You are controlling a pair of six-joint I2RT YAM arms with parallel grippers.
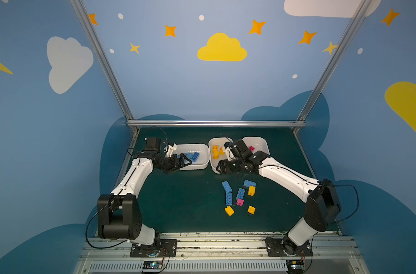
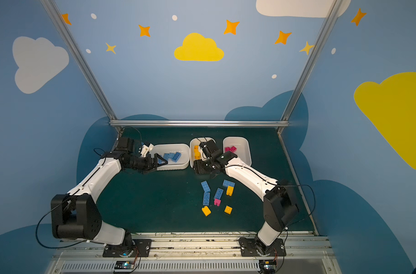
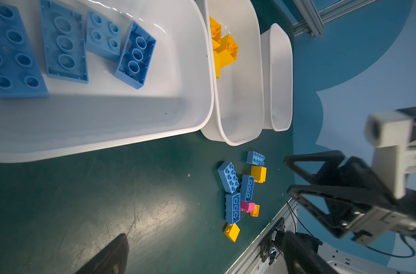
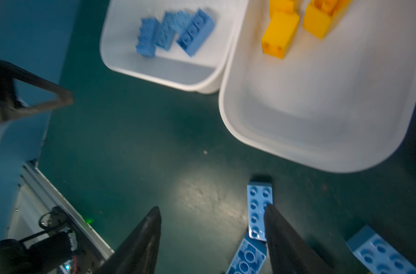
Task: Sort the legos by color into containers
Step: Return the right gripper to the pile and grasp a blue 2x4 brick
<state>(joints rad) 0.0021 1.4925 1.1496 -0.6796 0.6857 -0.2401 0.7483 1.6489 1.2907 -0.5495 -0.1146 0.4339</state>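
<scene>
The right gripper [image 4: 211, 208] has its fingers [image 4: 143, 237] spread, with green worktop [image 4: 131, 154] and blue bricks in view between them. A flat blue brick [image 4: 258, 204] lies just inside one fingertip, which overlaps the brick's edge in the blurred wrist view. It may be touching, but I cannot tell. This gripper hangs at the near end of the middle tray [image 1: 209, 151], which holds yellow bricks [image 1: 215, 151].

The left gripper [image 1: 184, 159], fingers wide apart and holding nothing, sits over the near left corner of the left tray [image 1: 197, 166], beside the blue bricks [image 1: 193, 156] lying in it. The right tray [image 1: 264, 143] holds pink bricks [image 2: 230, 149].

The three trays stand in a row toward the worktop's far edge. The loose legos [image 1: 240, 194], four blue, three yellow and one pink, lie on its right half, between the trays and the near edge.
</scene>
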